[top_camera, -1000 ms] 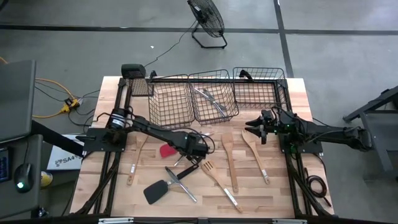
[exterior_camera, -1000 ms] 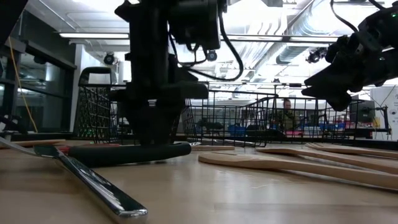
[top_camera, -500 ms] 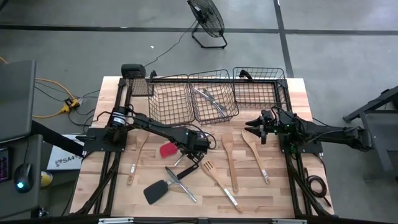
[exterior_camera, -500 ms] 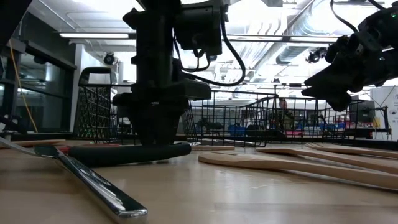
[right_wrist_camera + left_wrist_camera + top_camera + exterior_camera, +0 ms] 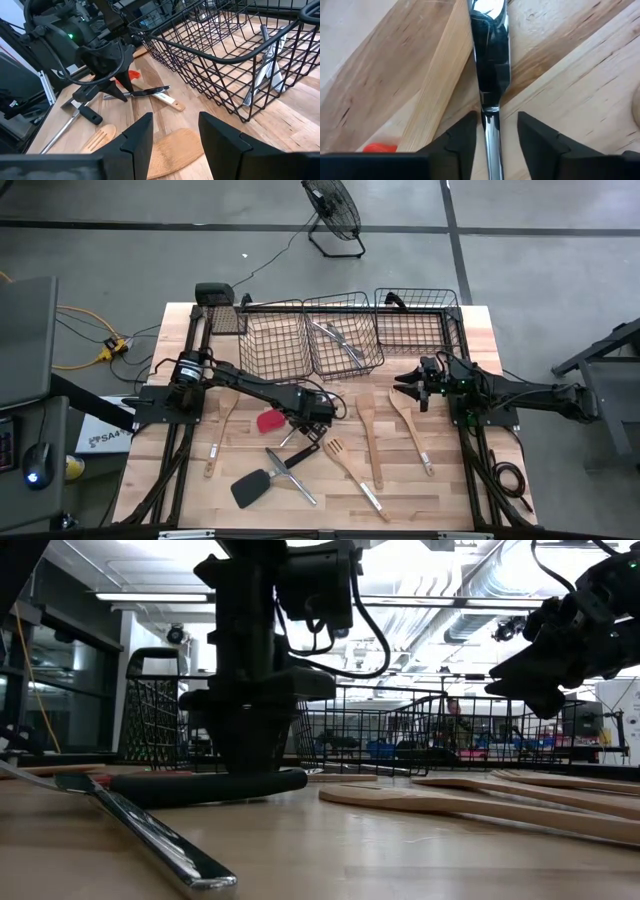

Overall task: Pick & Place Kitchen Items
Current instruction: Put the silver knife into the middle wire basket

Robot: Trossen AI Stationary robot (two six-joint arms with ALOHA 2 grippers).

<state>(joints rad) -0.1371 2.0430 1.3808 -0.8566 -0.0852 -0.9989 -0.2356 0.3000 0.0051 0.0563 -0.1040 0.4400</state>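
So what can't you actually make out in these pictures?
- Whether the left gripper already pinches the shiny silver metal knife: the wrist view shows the handle between its fingers, contact unclear.
- The knife's handle end: cut off at the left wrist view's edge.
- What silver metal cutlery lies in the middle black wire basket: too small from above.
- The seated person in the low view: behind basket wires, too distant.
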